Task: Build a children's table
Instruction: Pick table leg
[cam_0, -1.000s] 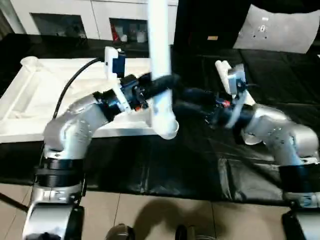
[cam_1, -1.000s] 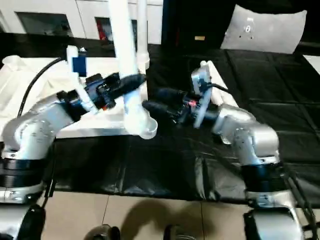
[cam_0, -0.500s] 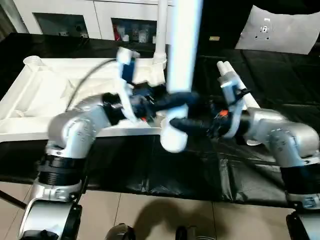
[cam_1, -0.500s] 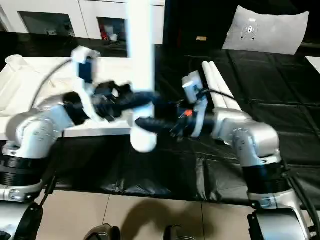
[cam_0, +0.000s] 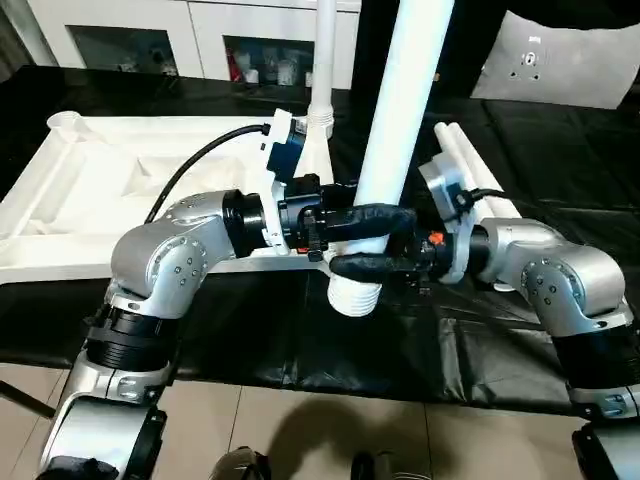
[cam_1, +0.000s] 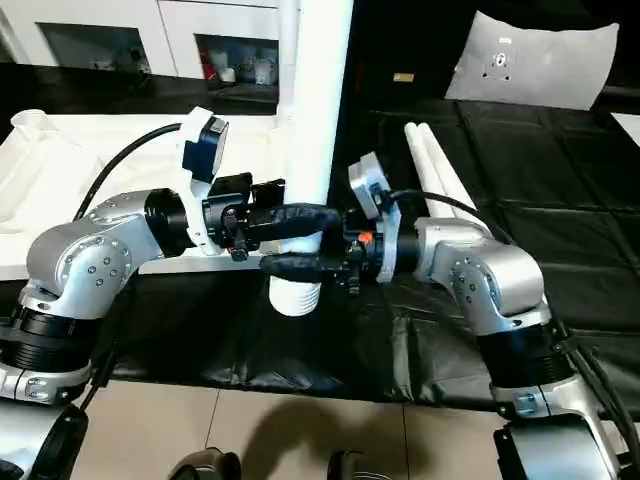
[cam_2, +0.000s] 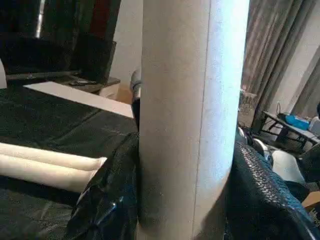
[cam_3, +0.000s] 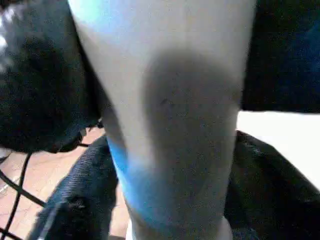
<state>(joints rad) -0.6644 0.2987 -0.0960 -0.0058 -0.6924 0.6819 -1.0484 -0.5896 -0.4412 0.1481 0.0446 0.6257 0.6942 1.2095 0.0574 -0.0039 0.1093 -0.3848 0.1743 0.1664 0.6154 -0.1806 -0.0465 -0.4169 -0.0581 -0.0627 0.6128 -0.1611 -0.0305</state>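
My left gripper (cam_0: 374, 222) is shut on a long white tubular leg (cam_0: 400, 110) and holds it nearly upright over the black cloth in front of me. Just below it, my right gripper (cam_0: 360, 266) is shut around the same leg, close above its ribbed lower end (cam_0: 352, 298). In the left wrist view the leg (cam_2: 190, 115) stands between the black fingers (cam_2: 262, 195). The right wrist view has the leg (cam_3: 175, 115) up close. The white table top (cam_0: 60, 200) lies underside up at the left. One leg (cam_0: 324, 60) stands in its far corner socket.
Two more white legs (cam_0: 462, 150) lie side by side on the black cloth (cam_0: 500, 330) behind my right forearm. White cabinets (cam_0: 180, 30) run along the back. A white panel (cam_0: 560, 55) leans at the back right.
My left arm has carried the leg to the right and stood it more upright. My right gripper has come in under the left one and closed around the leg's lower part.
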